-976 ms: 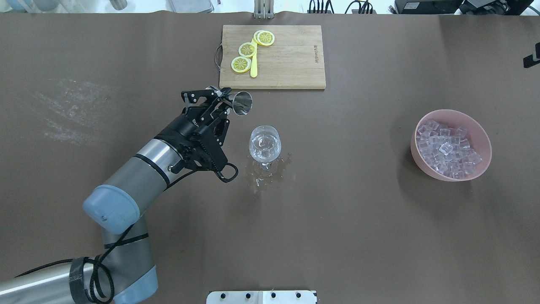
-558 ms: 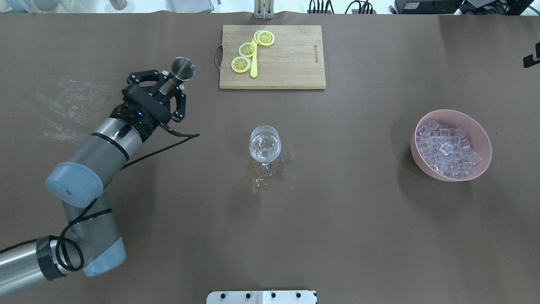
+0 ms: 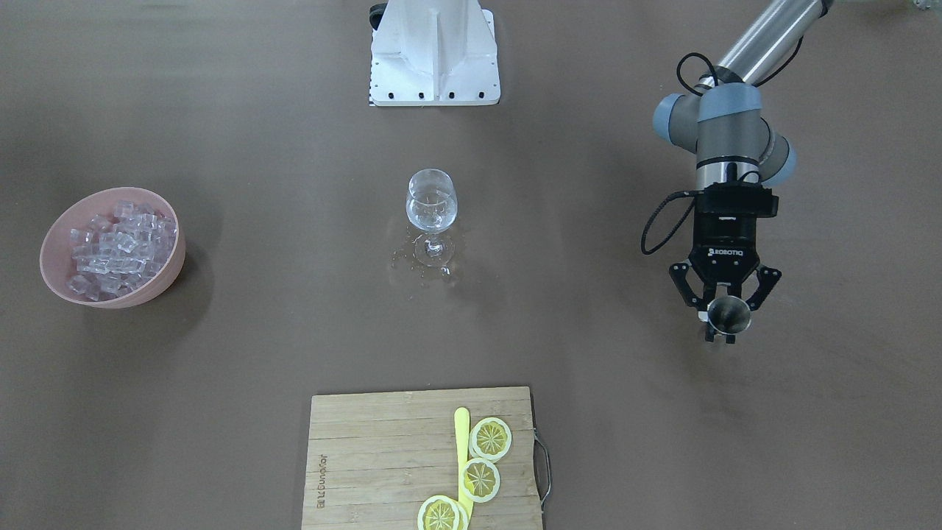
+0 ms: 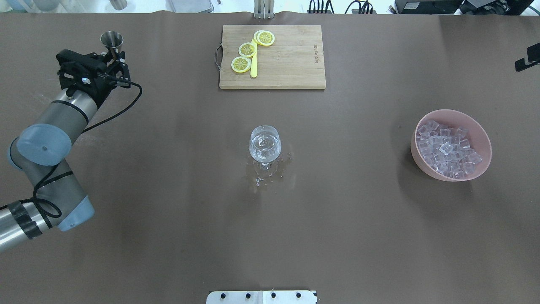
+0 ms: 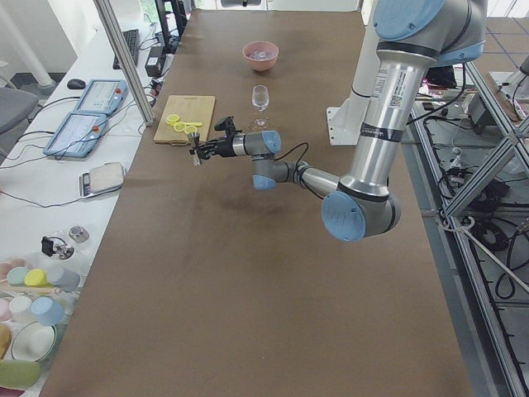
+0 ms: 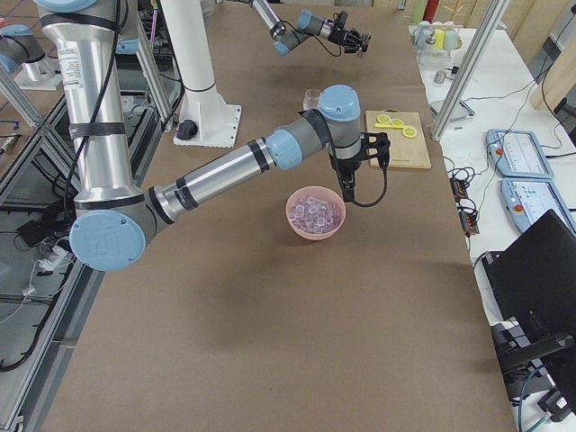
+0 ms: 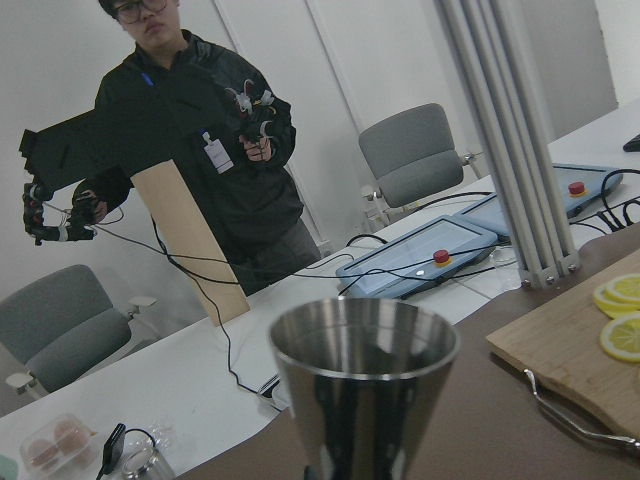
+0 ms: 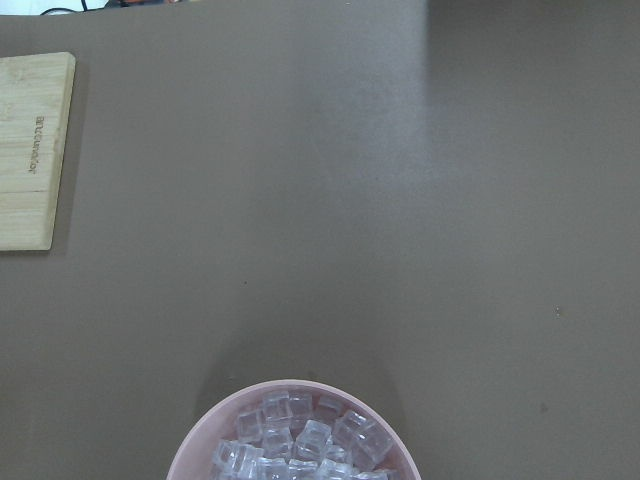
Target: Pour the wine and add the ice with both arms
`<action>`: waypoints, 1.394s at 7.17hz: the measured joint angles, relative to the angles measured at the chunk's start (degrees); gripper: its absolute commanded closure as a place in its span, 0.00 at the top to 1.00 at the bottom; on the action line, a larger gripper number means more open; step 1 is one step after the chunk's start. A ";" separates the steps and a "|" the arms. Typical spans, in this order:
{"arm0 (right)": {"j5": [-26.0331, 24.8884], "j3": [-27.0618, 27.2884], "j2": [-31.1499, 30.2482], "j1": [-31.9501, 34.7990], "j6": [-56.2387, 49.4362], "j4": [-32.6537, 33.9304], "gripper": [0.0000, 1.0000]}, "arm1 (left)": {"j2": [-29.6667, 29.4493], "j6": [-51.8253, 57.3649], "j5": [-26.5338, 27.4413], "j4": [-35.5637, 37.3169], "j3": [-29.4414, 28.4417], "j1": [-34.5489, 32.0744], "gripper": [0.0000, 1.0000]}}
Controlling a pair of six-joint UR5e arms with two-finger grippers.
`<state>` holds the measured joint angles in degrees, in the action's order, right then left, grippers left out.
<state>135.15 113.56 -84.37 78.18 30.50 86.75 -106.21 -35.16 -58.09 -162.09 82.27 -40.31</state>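
My left gripper (image 4: 113, 58) is shut on a steel jigger (image 4: 112, 39), held upright above the table's far left; both also show in the front view, gripper (image 3: 726, 318) and jigger (image 3: 729, 313). The jigger's cup (image 7: 365, 385) stands low in the middle of the left wrist view. The wine glass (image 4: 265, 145) stands mid-table with a little clear wine in it. The ice (image 4: 447, 147) fills a pink bowl (image 4: 423, 166) at the right. My right gripper (image 6: 348, 193) hangs over that bowl; I cannot tell whether it is open. The right wrist view shows the ice (image 8: 300, 445) below, no fingers.
Clear drops (image 4: 263, 176) lie spilled around the glass's foot. A wooden cutting board (image 4: 291, 59) with lemon slices (image 4: 247, 50) and a yellow knife lies at the back. A person (image 7: 190, 170) stands past the table's far edge.
My left arm has swung away from the wine glass to the table's far left, carrying the jigger and turning it from tipped to upright.
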 measured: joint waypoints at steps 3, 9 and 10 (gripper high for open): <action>-0.48 1.50 0.37 -2.89 0.00 0.01 0.98 | 0.65 -18.37 -11.08 -2.30 -7.82 -5.04 0.00; -1.04 2.00 0.65 -5.10 -0.09 -0.17 0.98 | 0.15 -27.31 -11.72 -2.81 -16.71 -8.50 0.00; -1.02 2.04 0.63 -5.12 -0.07 -0.17 0.98 | 0.31 -27.04 -11.21 -2.80 -17.08 -8.02 0.00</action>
<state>134.14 115.60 -83.75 73.06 30.43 86.57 -105.90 -62.20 -69.30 -164.89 65.19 -48.34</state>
